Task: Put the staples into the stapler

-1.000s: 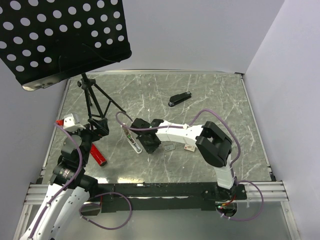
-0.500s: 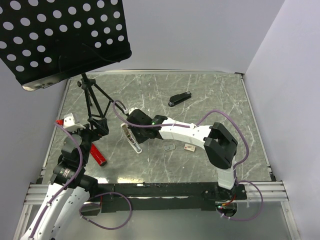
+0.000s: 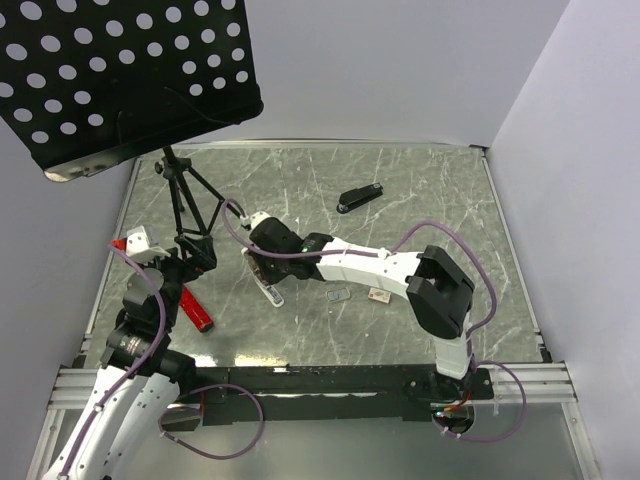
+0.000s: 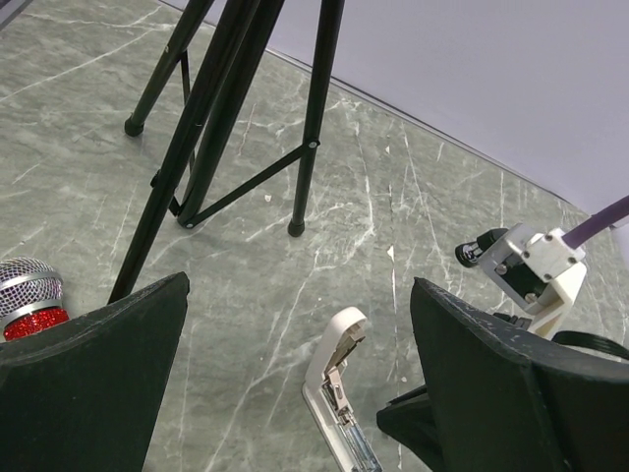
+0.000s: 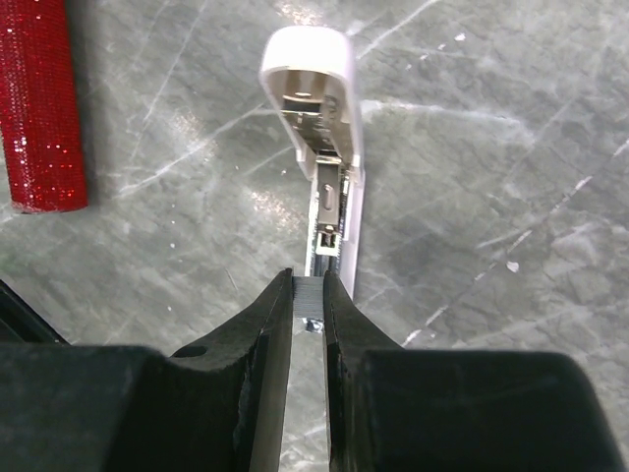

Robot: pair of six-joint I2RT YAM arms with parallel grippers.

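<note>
A white stapler [image 5: 316, 118] lies hinged open on the marble table, its magazine channel facing up; it also shows as the stapler [image 3: 269, 291] from above and the stapler [image 4: 339, 398] in the left wrist view. My right gripper [image 5: 309, 295] hangs over its rear end, shut on a short grey strip of staples [image 5: 309, 291] pinched between the fingertips. From above, the right gripper [image 3: 262, 266] covers the strip. The small printed staples box [image 3: 378, 295] and a see-through rectangle [image 3: 338, 294] lie to the right. My left gripper [image 4: 300, 287] is open and holds nothing, left of the stapler.
A black stapler [image 3: 360, 197] lies farther back. A red glitter microphone [image 3: 197, 309] lies beside my left gripper [image 3: 192, 262]. The music stand's tripod legs [image 4: 231, 108] stand just beyond it, with the perforated black desk [image 3: 120, 75] overhead. Walls close the table's sides.
My right arm has reached further left and away with the staple strip, from the stapler's right side to above it. The left arm has not moved.
</note>
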